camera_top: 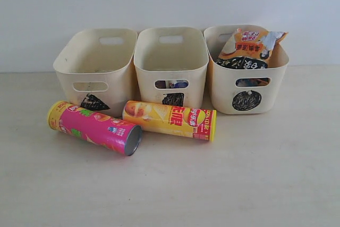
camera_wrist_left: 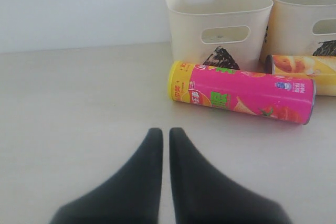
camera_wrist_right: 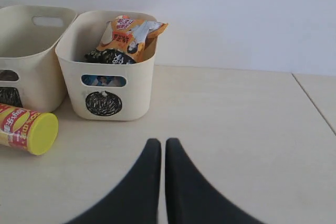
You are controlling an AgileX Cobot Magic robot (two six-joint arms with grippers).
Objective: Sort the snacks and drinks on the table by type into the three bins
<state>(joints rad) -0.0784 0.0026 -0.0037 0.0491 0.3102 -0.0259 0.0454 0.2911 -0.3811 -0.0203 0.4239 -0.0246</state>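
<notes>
Exterior view: three cream tubs in a row at the back of the table (camera_top: pixel 239 179), two chip tubes lying out front.
left claw (camera_wrist_left: pixel 161 132): only seen in the left wrist view. Black fingers pretty much together, just a thin slit between them, gripping nothing. Hanging over bare tabletop, well short of the magenta tube.
triangle bin (camera_top: pixel 114 86): leftmost of the row, black triangle scribble low on the front wall, partly hidden behind the magenta tube.
magenta tube (camera_top: pixel 95 127): on its side on the table right in front of the triangle bin, lying at an angle. Yellow end to the left, silvery end to the right and nearer the camera. That end is just beside the yellow-red tube, can't tell if touching.
square bin (camera_top: pixel 196 86): middle one, tight between its neighbours. Something dark blue and white peeking through the front slot, too little showing to name it.
yellow-red tube (camera_top: pixel 170 119): also on its side, close in front of the square bin, yellow cap at the right end.
circle bin (camera_top: pixel 220 94): rightmost, black circle scribble on the front, bit of blue and white visible through its slot.
orange-black bag (camera_top: pixel 249 49): inside the circle bin, crinkly top poking up over the rim.
right claw (camera_wrist_right: pixel 158 142): right wrist view only. Fingers closed up too, narrow slit, holding nothing. Over bare table, near the circle bin but apart from it.
</notes>
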